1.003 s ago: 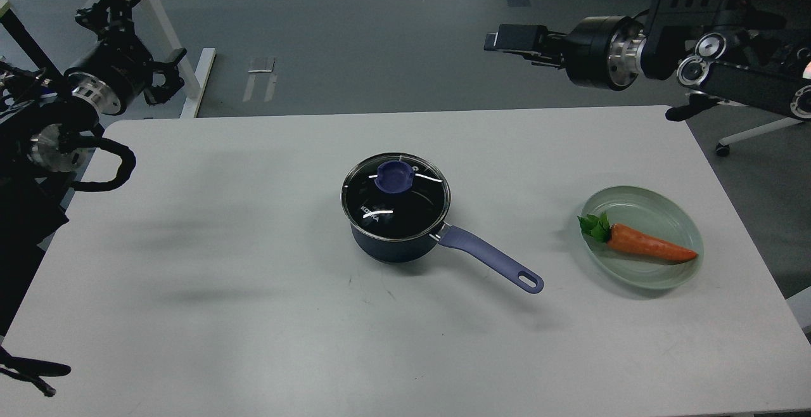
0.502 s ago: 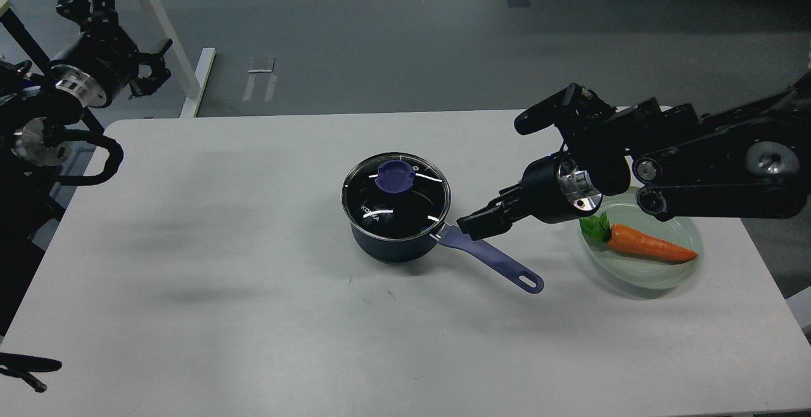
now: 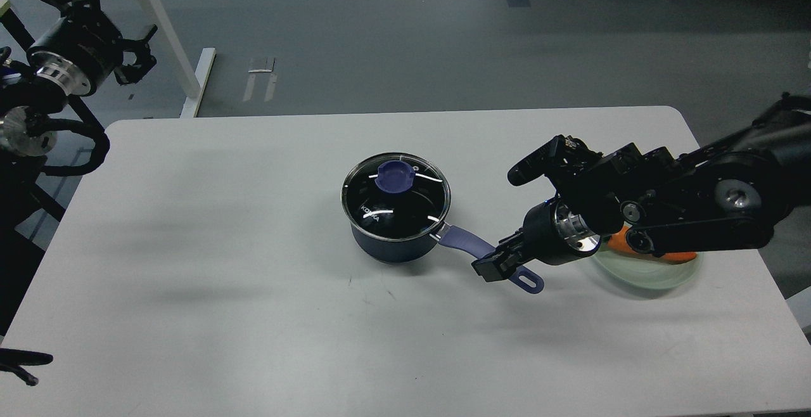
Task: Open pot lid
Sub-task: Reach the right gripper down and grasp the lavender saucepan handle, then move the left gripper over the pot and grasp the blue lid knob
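The right gripper sat at the pot handle; its grip state was indiscernible. Steadying the handle first should ease lifting the lid.

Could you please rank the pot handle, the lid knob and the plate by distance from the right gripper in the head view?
From the right gripper:
1. Pot handle, directly beneath its tip.
2. Plate, to its right, mostly behind the arm.
3. Lid knob, up-left on the lid, farthest.
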`<act>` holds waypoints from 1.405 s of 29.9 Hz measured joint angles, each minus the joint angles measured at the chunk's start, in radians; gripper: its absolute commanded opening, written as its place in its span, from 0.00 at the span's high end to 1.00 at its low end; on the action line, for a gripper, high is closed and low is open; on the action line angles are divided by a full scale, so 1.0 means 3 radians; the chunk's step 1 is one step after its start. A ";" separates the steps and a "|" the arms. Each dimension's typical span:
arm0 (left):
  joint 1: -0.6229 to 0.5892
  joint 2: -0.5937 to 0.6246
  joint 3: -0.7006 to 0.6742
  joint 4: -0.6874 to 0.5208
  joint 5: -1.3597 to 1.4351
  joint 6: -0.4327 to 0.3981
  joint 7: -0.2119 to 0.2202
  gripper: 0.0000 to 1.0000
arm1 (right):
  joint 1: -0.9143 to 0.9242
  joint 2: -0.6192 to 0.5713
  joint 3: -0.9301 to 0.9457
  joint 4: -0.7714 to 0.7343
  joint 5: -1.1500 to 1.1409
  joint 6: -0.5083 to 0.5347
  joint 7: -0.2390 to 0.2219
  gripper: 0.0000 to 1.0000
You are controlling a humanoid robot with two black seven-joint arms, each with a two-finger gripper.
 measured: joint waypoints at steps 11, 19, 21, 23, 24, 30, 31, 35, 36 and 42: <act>-0.0054 -0.0037 0.0001 -0.0018 0.0395 0.0000 0.0008 0.01 | -0.0009 0.0016 -0.0001 0.0005 -0.0026 0.0010 -0.0057 0.69; -0.0279 -0.0129 -0.0002 -0.0036 0.1105 0.0000 -0.0010 0.03 | -0.0010 0.0000 0.0003 0.0005 -0.0012 0.0026 -0.0072 0.75; -0.0370 -0.0214 -0.0002 -0.0040 0.1333 -0.0001 -0.0014 0.03 | -0.0008 0.0004 0.0017 0.0006 -0.0005 0.0027 -0.0072 0.75; -0.0459 -0.0275 -0.0001 -0.0043 0.1531 -0.0002 -0.0017 0.03 | -0.0007 0.0010 0.0023 0.0005 -0.0002 0.0027 -0.0071 0.75; -0.0511 -0.0299 0.0006 -0.0043 0.1636 -0.0002 -0.0018 0.03 | -0.0006 0.0012 0.0024 0.0004 -0.0001 0.0027 -0.0071 0.75; -0.0766 -0.0440 0.0085 -0.0242 0.2194 0.0000 -0.0026 0.03 | -0.0006 0.0015 0.0032 -0.0004 0.0000 0.0029 -0.0068 0.75; -0.0779 -0.0446 0.0090 -0.0341 0.2273 0.0000 -0.0027 0.03 | -0.0007 0.0015 0.0032 -0.0004 0.0000 0.0029 -0.0067 0.75; -0.0792 -0.0448 0.0100 -0.0857 0.2691 0.0000 -0.0027 0.03 | -0.0015 0.0006 0.0032 -0.0004 0.0006 0.0030 -0.0066 0.75; -0.0791 -0.0448 0.0101 -0.0990 0.2844 0.0000 -0.0027 0.03 | -0.0015 0.0004 0.0034 -0.0005 0.0010 0.0030 -0.0066 0.75; -0.0724 -0.0481 0.0127 -0.1542 0.3982 0.0054 -0.0028 0.04 | -0.0015 0.0002 0.0035 0.0001 0.0020 0.0030 -0.0066 0.75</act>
